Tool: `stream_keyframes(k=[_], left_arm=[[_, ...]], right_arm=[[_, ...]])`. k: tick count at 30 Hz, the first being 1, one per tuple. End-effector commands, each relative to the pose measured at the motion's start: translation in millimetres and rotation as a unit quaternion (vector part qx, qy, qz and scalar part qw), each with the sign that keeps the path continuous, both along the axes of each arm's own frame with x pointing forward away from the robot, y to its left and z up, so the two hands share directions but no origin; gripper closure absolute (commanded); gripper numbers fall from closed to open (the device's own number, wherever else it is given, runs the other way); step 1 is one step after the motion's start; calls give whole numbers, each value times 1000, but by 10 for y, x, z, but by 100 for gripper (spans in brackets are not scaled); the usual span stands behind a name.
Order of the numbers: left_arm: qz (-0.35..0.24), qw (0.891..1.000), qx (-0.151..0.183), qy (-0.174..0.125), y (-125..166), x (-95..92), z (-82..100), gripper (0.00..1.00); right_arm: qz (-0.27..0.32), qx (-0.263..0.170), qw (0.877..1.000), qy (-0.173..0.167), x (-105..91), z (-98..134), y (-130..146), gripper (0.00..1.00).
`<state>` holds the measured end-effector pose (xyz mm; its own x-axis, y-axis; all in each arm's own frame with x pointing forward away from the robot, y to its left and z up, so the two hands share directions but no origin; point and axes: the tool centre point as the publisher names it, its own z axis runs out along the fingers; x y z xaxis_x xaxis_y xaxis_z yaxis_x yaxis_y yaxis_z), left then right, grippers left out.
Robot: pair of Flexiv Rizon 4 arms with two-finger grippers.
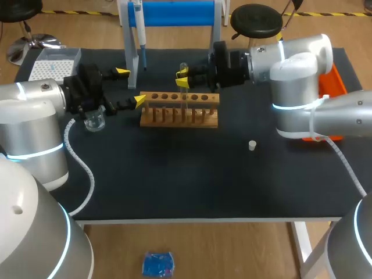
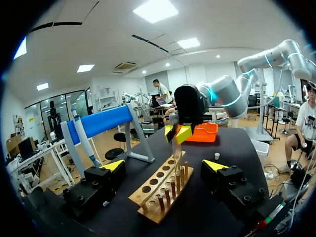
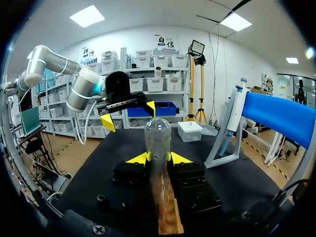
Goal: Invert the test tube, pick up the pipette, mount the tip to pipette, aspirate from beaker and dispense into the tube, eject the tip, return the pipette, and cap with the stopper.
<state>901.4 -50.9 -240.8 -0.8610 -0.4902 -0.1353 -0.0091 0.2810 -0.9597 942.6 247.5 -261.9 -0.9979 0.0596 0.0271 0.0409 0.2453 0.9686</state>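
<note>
My right gripper [image 1: 183,78] is shut on a clear test tube [image 1: 184,87], held upright over the wooden rack [image 1: 180,110]. In the right wrist view the test tube [image 3: 157,140] stands between the yellow tips with its rounded end up and its lower part down by the rack [image 3: 169,219]. My left gripper [image 1: 131,86] is open at the rack's left end, holding nothing. In the left wrist view the rack [image 2: 160,192] lies between the open fingers, with the right gripper [image 2: 178,134] beyond. The pipette [image 1: 139,35] hangs on the blue stand. A glass beaker [image 1: 94,121] sits under my left arm. The white stopper [image 1: 252,145] lies to the right.
A tip box [image 1: 53,64] sits at the back left corner. An orange tray [image 1: 336,81] lies at the right edge behind my right arm. The blue-topped stand [image 1: 174,14] spans the back of the table behind the rack.
</note>
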Motion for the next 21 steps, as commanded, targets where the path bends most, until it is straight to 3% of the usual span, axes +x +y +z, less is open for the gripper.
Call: stream_keyframes(k=[1, 21], left_arm=[[1, 1000, 0, -1, -8, -3, -6, 0], [1, 1000, 0, -1, -8, -3, -6, 0]], right_arm=[[-1, 0, 1000, -3, 8, 4, 12, 100], [-7, 16, 1000, -1, 46, 133, 26, 100]])
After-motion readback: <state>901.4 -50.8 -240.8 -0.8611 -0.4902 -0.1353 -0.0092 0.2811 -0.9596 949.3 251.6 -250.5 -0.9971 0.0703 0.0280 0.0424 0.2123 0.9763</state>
